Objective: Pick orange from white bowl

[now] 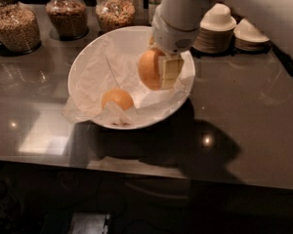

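Note:
The wide white bowl lined with crumpled white paper sits on the dark counter. One orange is held in my gripper, lifted above the bowl's right side. The gripper hangs from the white arm that comes in from the upper right, and its pale finger presses the fruit's right side. A second, near-identical orange lies in the paper at the bowl's front.
Three glass jars of grain stand along the back left. Stacks of small white bowls and plates stand at the back right. The counter's front edge runs below the bowl.

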